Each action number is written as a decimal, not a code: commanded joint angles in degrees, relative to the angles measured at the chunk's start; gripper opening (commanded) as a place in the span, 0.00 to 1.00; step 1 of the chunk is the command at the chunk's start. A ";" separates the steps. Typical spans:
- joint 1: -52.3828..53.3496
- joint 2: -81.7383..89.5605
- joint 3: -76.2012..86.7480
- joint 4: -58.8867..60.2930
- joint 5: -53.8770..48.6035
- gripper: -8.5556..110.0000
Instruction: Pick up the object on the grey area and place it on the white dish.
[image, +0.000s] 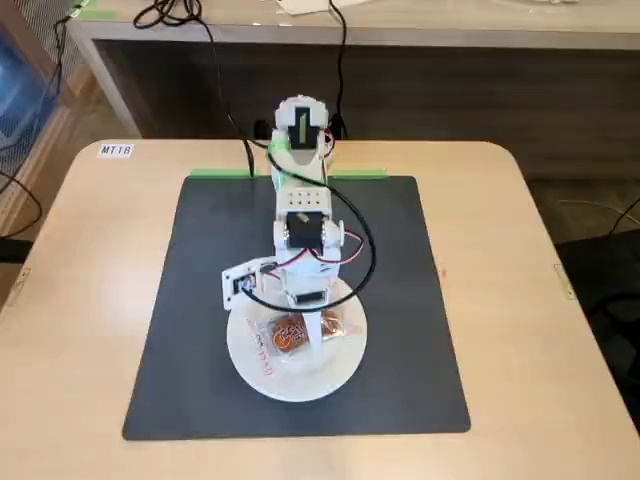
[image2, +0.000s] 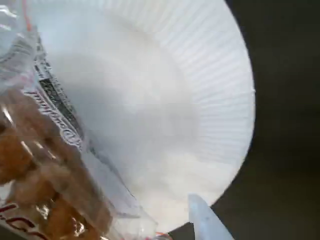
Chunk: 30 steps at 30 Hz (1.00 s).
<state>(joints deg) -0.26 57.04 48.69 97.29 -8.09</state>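
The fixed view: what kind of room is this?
Probably a lab or workshop: a small robot arm clamped to a labelled table, loose cables on a bench behind, and a grey mat as work area.

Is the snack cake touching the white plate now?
Touching. In the fixed view the snack cake lies on the white plate, and the wrist view shows its wrapper resting flat on the plate's surface.

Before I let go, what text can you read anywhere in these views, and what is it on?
"MT18": small white label on the table's far left corner, fixed view.
Snack wrapper: dark and reddish print, too blurred to read in the wrist view, too small in the fixed view.
Nothing else legible.
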 joint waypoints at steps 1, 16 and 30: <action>0.53 14.41 4.75 0.09 0.44 0.50; 1.14 47.99 15.64 -0.44 5.45 0.07; 1.41 98.70 80.77 -30.94 4.57 0.07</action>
<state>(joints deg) 1.58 147.83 119.00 71.19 -2.81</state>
